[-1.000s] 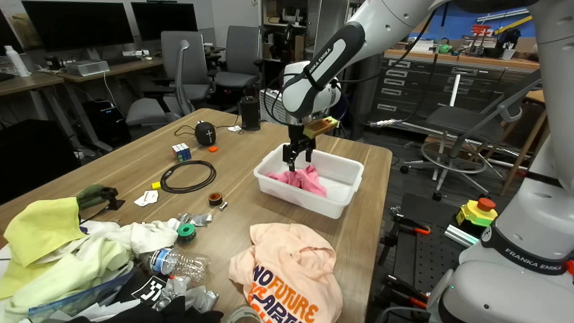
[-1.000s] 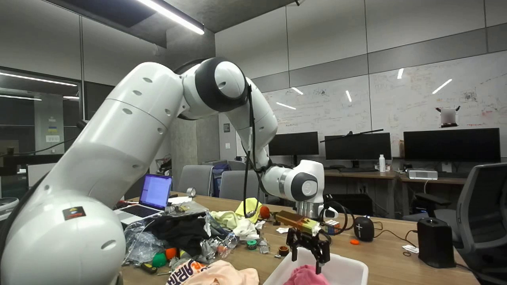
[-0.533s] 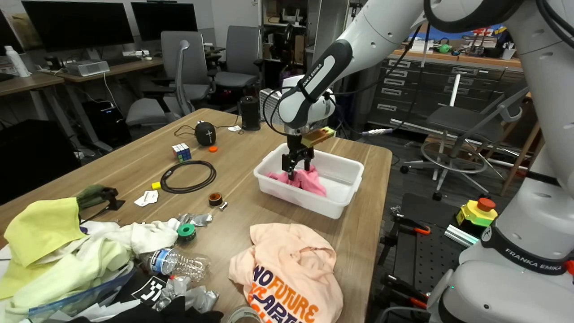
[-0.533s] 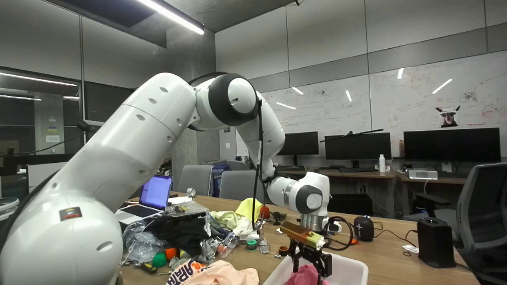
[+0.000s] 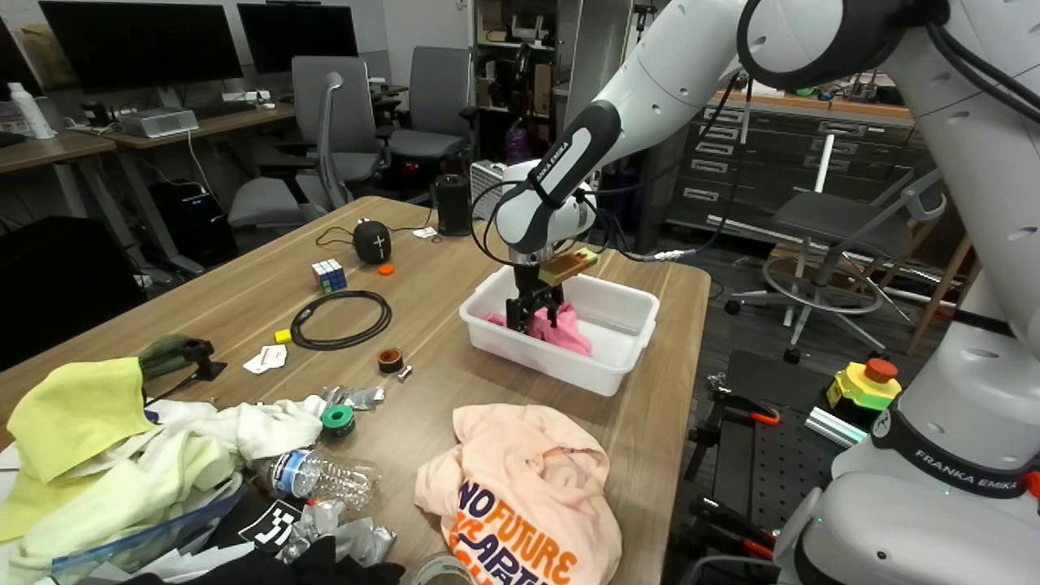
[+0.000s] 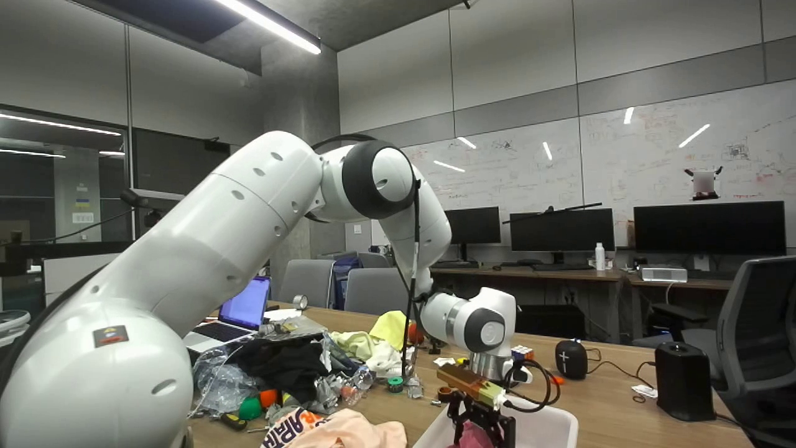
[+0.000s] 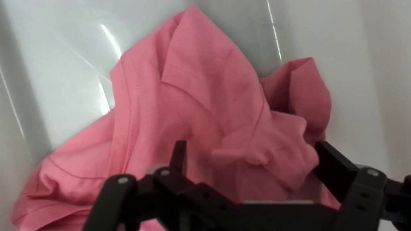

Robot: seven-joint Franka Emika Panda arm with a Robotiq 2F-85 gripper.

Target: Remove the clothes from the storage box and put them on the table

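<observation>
At the far left of an exterior view, a yellow cloth (image 5: 81, 414) lies on a heap of pale cloth (image 5: 183, 467). A clear plastic bottle (image 5: 325, 479) lies on its side just beside the heap. Next along the table (image 5: 422, 317) are a puzzle cube (image 5: 328, 276), a coiled black cable (image 5: 333, 347) and a round black speaker (image 5: 372, 242), then a roll of tape (image 5: 391, 361).

Farther right, a peach shirt (image 5: 528, 479) lies crumpled on the table, printed letters facing up, near the white box (image 5: 561, 371). The pink cloth (image 5: 561, 329) is inside that box, bunched toward the left end as seen here.

The gripper (image 7: 250, 154) points down into the box, over the cloth. In the wrist view its fingers (image 7: 179, 157) are spread apart and released, a raised fold of pink between them. The finger on the left stands away from that fold; the one on the right is right up beside it — whether they touch, I cannot tell.

The white arm (image 5: 642, 89) stretches from there to the upper right. At the far right, past the table's edge, a red button (image 5: 881, 370) tops a yellow base (image 5: 863, 392) — near the foot of the arm.
</observation>
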